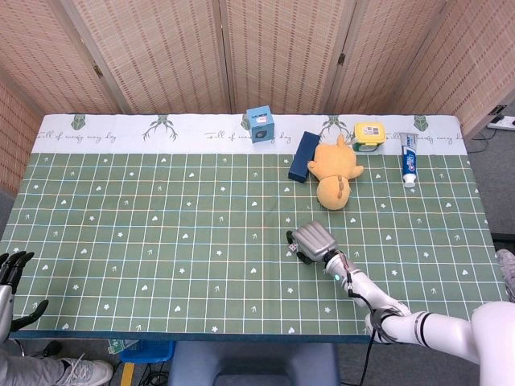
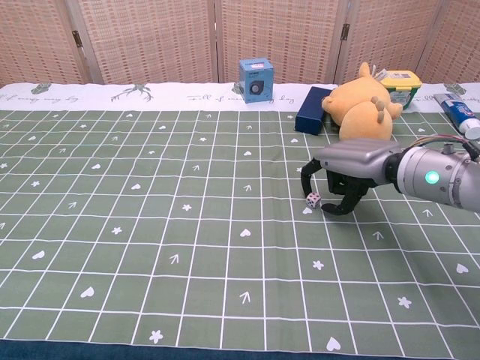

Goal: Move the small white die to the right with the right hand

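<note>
The small white die (image 2: 313, 199) lies on the green grid mat, right of centre in the chest view. My right hand (image 2: 351, 160) arches over it from the right, fingers curved down and apart. One fingertip (image 2: 304, 187) hangs just left of the die, and the thumb tip (image 2: 328, 210) sits just right of it on the mat. I cannot see either one pressing the die. In the head view the die shows between the right hand's fingertips. My left hand (image 1: 11, 277) hangs off the table's near left corner, fingers spread and holding nothing.
Behind the right hand lies an orange plush toy (image 2: 362, 103). A navy box (image 2: 311, 110) lies next to it, and a light-blue box (image 2: 256, 79) stands further back. At the back right are a yellow-lidded container (image 2: 400, 79) and a toothpaste tube (image 2: 459, 110).
</note>
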Action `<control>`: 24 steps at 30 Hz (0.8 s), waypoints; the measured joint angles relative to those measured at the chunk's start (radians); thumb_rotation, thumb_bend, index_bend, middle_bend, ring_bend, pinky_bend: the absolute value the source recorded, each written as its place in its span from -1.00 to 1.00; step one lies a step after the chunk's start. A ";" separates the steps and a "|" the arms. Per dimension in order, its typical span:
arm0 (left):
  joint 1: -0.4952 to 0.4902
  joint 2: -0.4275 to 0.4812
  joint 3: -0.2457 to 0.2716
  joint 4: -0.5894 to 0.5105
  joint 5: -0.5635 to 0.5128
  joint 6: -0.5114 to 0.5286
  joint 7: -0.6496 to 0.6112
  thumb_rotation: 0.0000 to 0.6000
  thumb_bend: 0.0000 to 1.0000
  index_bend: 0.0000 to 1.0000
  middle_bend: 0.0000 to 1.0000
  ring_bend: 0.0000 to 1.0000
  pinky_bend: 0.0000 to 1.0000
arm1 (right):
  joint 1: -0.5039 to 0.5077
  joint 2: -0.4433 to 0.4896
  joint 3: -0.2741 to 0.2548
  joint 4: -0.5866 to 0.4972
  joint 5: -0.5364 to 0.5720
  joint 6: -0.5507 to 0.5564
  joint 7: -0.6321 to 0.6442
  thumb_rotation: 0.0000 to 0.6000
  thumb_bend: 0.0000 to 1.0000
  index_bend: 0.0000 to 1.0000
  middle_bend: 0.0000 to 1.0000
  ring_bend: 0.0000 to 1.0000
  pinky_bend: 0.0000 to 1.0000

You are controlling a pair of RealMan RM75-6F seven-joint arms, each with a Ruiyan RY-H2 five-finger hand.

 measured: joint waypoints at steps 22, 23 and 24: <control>0.002 -0.005 -0.001 0.022 -0.007 -0.009 -0.016 1.00 -0.53 -0.66 -0.69 -0.79 -0.67 | 0.005 -0.012 -0.018 0.010 -0.013 0.043 0.024 1.00 -0.26 0.18 1.00 1.00 0.87; 0.002 -0.005 -0.001 0.022 -0.007 -0.009 -0.017 1.00 -0.53 -0.66 -0.69 -0.79 -0.67 | 0.003 0.000 -0.018 -0.003 -0.014 0.046 0.025 1.00 -0.26 0.19 1.00 1.00 0.87; 0.002 -0.005 -0.001 0.022 -0.007 -0.008 -0.018 1.00 -0.53 -0.67 -0.69 -0.79 -0.67 | 0.001 0.012 -0.019 -0.014 -0.014 0.047 0.026 1.00 -0.26 0.20 1.00 1.00 0.87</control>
